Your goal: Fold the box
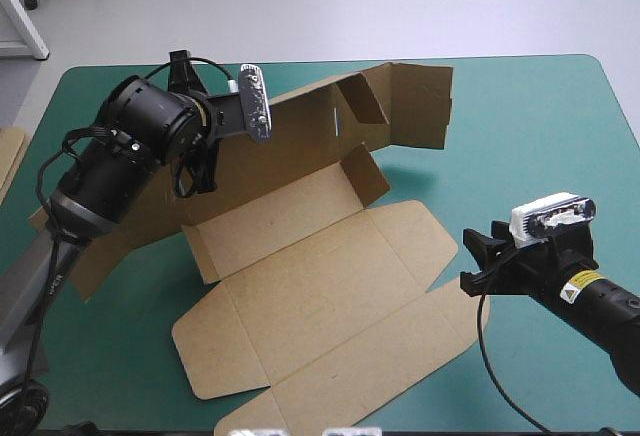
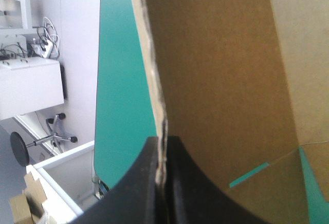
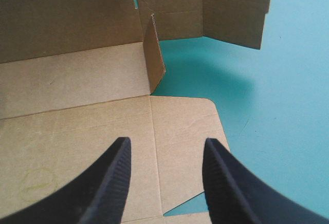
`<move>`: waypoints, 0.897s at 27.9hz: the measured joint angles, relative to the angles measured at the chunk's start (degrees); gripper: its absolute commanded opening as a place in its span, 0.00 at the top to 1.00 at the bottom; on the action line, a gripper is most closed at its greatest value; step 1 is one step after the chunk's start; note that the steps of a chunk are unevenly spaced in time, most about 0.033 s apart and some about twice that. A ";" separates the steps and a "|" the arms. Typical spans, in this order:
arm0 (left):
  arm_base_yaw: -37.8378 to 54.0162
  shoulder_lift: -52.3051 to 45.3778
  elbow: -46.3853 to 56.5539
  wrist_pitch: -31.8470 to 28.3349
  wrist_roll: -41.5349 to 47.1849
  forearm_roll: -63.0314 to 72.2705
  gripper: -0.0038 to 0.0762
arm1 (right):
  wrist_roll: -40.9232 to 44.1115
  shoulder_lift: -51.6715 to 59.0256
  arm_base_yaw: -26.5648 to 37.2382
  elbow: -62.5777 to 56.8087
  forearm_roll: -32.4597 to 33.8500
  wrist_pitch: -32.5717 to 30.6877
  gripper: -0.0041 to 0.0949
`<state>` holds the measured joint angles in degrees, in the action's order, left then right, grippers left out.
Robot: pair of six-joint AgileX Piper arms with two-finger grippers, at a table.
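Note:
The brown box (image 1: 330, 286) is a cut sheet whose near panels lie flat on the teal-green cover. Its far long panel (image 1: 300, 141) is lifted and stands tilted, with its end flaps (image 1: 420, 101) folded forward. My left gripper (image 1: 212, 126) is shut on that panel's top edge; in the left wrist view the black fingers (image 2: 163, 154) pinch the board edge (image 2: 154, 80). A small side flap (image 3: 154, 54) stands upright by the fold. My right gripper (image 1: 478, 256) hovers open well above the flat right-hand flap (image 3: 180, 121), nothing between its fingers (image 3: 165, 143).
An edge of more brown board (image 1: 8, 156) shows at the table's left edge. Bare teal-green cover (image 1: 540, 136) lies to the right of the box and behind my right gripper.

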<state>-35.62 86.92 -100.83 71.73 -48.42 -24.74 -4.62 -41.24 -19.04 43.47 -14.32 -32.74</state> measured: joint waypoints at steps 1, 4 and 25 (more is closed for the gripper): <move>-1.00 0.00 0.00 -0.57 0.47 -0.15 0.96 | -0.20 0.00 0.00 0.00 0.00 0.17 0.54; -3.73 -0.07 1.44 -3.93 2.97 -1.05 0.96 | -1.07 0.00 0.00 0.00 0.00 0.84 0.54; -12.76 -0.07 19.09 -22.35 34.87 -23.29 0.96 | 12.38 1.56 0.00 3.45 30.65 -3.63 0.54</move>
<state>-48.38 86.86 -81.73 49.38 -13.55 -48.03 7.76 -39.68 -19.04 46.91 16.33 -36.37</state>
